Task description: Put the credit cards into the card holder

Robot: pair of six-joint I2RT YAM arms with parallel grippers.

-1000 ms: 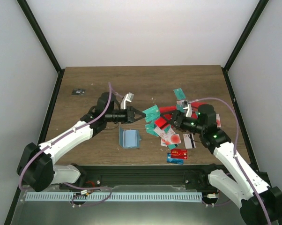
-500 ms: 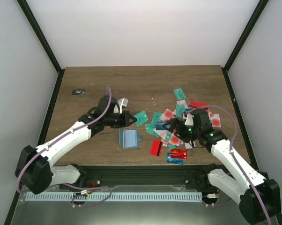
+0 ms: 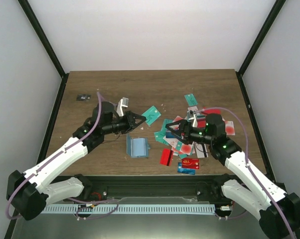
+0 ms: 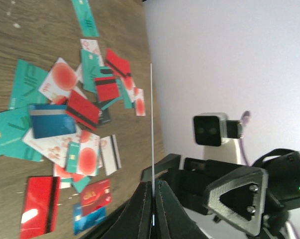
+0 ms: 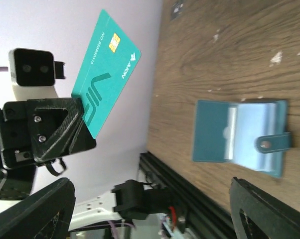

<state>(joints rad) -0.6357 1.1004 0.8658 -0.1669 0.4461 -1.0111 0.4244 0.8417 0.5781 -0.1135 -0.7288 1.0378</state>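
Note:
My left gripper [image 3: 136,119] is shut on a teal credit card [image 3: 151,114], held in the air above the table left of the pile. In the left wrist view that card [image 4: 151,124] shows edge-on as a thin line rising from the closed fingertips [image 4: 146,199]. The card holder [image 3: 138,146] lies open on the wood, teal outside and lighter blue inside, below the held card. My right gripper [image 3: 174,133] hovers open over the left edge of the credit cards pile [image 3: 186,142], nothing between its fingers [image 5: 33,214]. The right wrist view looks at the card holder [image 5: 242,137] and the held teal card [image 5: 105,84].
A red card [image 3: 165,157] lies alone near the front edge, with a red and a blue card [image 3: 188,167] to its right. A small dark object [image 3: 82,97] sits at the far left. The black frame rail [image 3: 150,181] runs along the near edge.
The left arm has drawn back to the left with the teal card still pinched. The right gripper has moved slightly left over the pile, and a red card now lies near the front edge.

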